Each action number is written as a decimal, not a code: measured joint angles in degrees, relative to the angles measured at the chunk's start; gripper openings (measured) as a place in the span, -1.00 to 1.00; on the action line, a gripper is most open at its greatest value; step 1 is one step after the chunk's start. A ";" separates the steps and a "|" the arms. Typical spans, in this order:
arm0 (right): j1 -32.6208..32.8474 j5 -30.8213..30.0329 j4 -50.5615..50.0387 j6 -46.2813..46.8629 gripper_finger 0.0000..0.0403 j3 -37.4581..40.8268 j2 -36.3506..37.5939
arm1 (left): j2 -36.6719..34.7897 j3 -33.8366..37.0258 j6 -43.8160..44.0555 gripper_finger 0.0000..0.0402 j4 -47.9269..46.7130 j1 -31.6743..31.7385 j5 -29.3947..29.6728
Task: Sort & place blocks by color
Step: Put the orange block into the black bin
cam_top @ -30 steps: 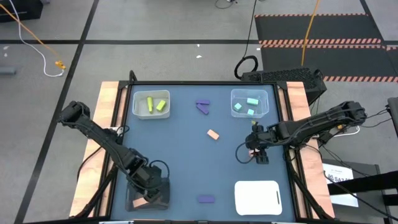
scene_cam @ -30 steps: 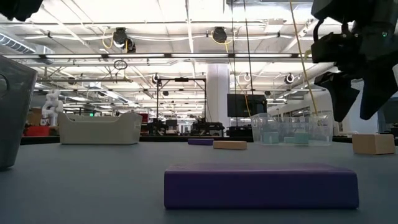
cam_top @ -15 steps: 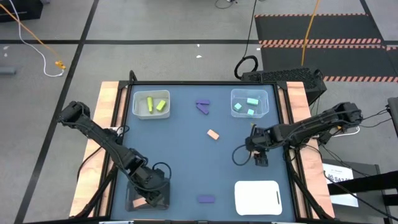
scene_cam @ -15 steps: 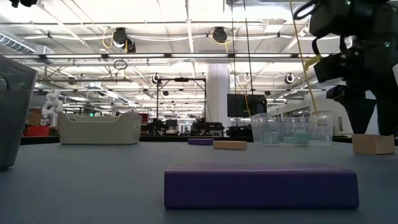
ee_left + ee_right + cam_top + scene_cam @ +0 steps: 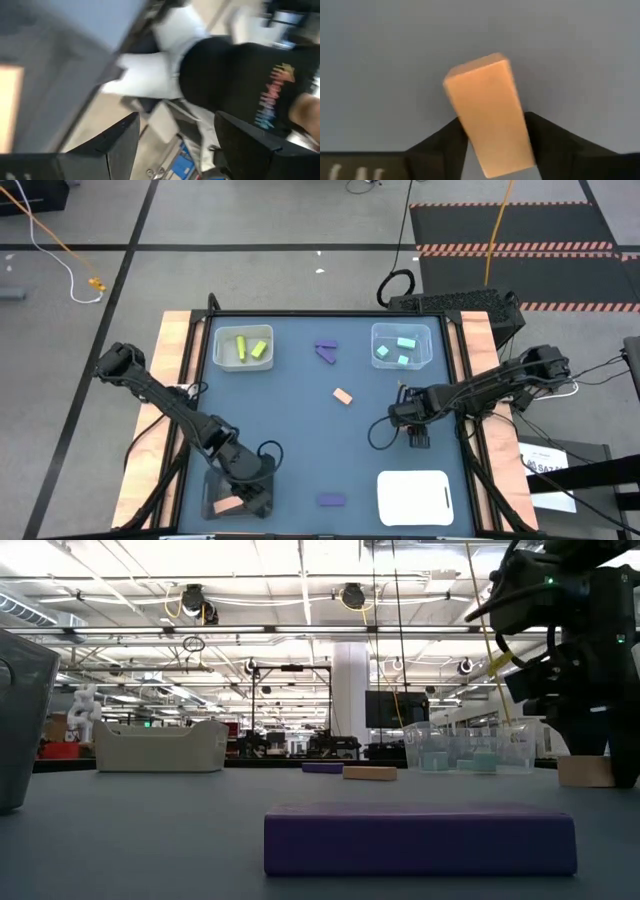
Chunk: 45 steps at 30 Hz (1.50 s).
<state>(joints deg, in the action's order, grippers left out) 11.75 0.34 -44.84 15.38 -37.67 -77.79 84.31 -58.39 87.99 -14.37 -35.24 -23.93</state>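
While the left gripper (image 5: 243,492) hangs over the dark tray (image 5: 218,502) at about seven o'clock on the table (image 5: 300,440), its fingers (image 5: 112,145) spread and empty above the salmon block (image 5: 227,505) lying in that tray, the right gripper (image 5: 418,432) works at about three o'clock. Its two fingers (image 5: 545,135) stand apart on either side of a salmon-orange bar (image 5: 487,112) resting on the table; whether they touch it cannot be told, so the grasp looks not yet made. This straddling pose suits pinching the bar across its narrow sides. Sorting appears partly done: yellow-green blocks (image 5: 249,348) sit in the white tray (image 5: 218,352) at eleven o'clock, mint-teal blocks (image 5: 397,350) in the clear tray (image 5: 428,350) at one o'clock. A second salmon block (image 5: 343,396) lies near centre, purple pieces (image 5: 326,350) at twelve, and a purple bar (image 5: 331,500) at six beside the white board (image 5: 415,498).
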 joint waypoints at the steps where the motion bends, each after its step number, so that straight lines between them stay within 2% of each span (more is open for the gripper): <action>1: 0.00 -0.02 0.02 0.04 -0.16 -0.08 -0.23 | 0.00 0.00 -0.69 0.26 1.96 0.12 0.02; 5: 0.00 -0.08 0.08 0.26 -0.43 -0.05 0.20 | 0.00 0.00 -5.97 0.26 8.03 1.34 1.80; 9: 0.00 -0.34 2.30 0.43 -0.44 0.15 2.43 | 0.00 0.00 -15.36 0.26 11.32 4.12 5.94; 12: -0.02 -1.42 7.43 0.39 -0.44 0.15 4.73 | 0.00 -0.02 -25.75 0.26 11.95 6.76 13.15; 15: -0.09 -4.05 16.31 -0.72 -0.44 0.15 6.96 | 0.00 -0.02 -33.75 0.26 11.72 9.62 23.50; 19: -0.09 -10.94 31.79 -3.97 -0.44 0.13 9.08 | 0.00 -0.02 -45.95 0.26 11.71 13.97 36.20; 24: -0.15 -20.01 51.78 -11.21 -0.44 0.11 9.94 | 0.00 -0.02 -60.45 0.26 13.03 18.99 44.14; 27: -0.53 -21.37 62.81 -16.49 -0.43 0.11 9.94 | 0.00 0.00 -66.29 0.26 15.59 21.10 47.79; 31: -1.41 -21.26 71.65 -18.37 -0.43 0.08 9.96 | 0.00 -0.02 -76.69 0.26 22.18 22.50 49.70; 37: -2.45 -21.16 75.16 -16.23 -0.43 0.08 9.55 | 0.00 -0.02 -93.18 0.26 29.76 22.47 49.65; 41: -2.50 -19.44 79.16 -16.61 -0.43 0.06 7.42 | 0.00 -0.02 -96.77 0.26 32.98 23.19 49.08; 45: -3.16 -16.44 85.03 -16.92 -0.43 0.06 4.24 | 0.00 -0.02 -95.30 0.26 34.09 24.79 44.77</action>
<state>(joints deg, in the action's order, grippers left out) 8.58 -16.11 40.19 -1.54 -37.60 -73.56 84.31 -58.41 -7.31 19.72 -10.45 20.84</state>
